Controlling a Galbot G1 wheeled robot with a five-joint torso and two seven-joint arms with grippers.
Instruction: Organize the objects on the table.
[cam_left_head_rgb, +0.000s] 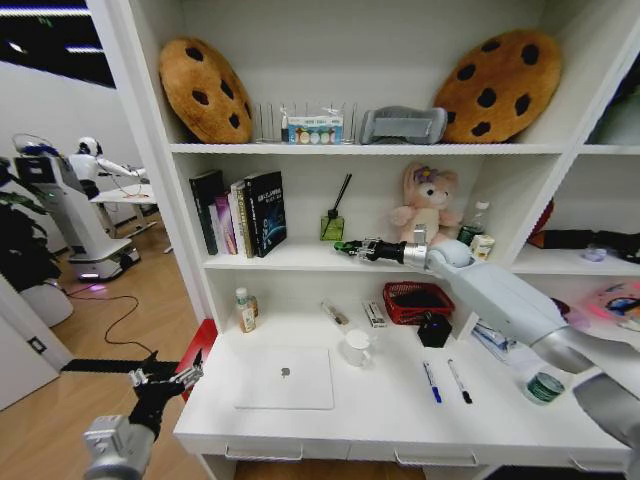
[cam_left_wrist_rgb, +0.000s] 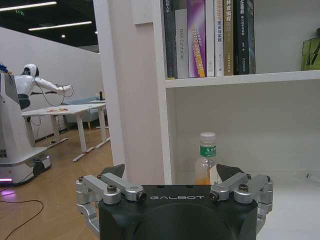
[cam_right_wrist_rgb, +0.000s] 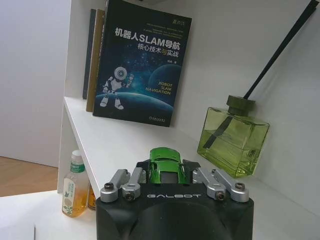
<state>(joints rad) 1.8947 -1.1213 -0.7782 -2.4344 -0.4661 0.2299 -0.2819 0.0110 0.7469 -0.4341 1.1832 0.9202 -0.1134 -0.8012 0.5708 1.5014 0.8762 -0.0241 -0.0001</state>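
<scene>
One green toy car (cam_right_wrist_rgb: 166, 167) in the right gripper (cam_right_wrist_rgb: 167, 172); two pens (cam_left_head_rgb: 445, 381).

The right arm (cam_left_head_rgb: 505, 300) wears smooth pale grey shells with a rounded white wrist joint. Both grippers, left gripper (cam_left_wrist_rgb: 170, 187) and right gripper (cam_right_wrist_rgb: 172, 175), show black housings lettered GALBOT, silver linkage fingers (cam_left_wrist_rgb: 120, 190), and dark screw heads.

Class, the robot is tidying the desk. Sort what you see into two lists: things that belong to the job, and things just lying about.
Job:
green toy car, clamped in right gripper
silver laptop
two pens
green-labelled bottle
left gripper, open, off the desk's left end

Lying about:
cookie cushions
plush bunny
books
reed diffuser
</scene>
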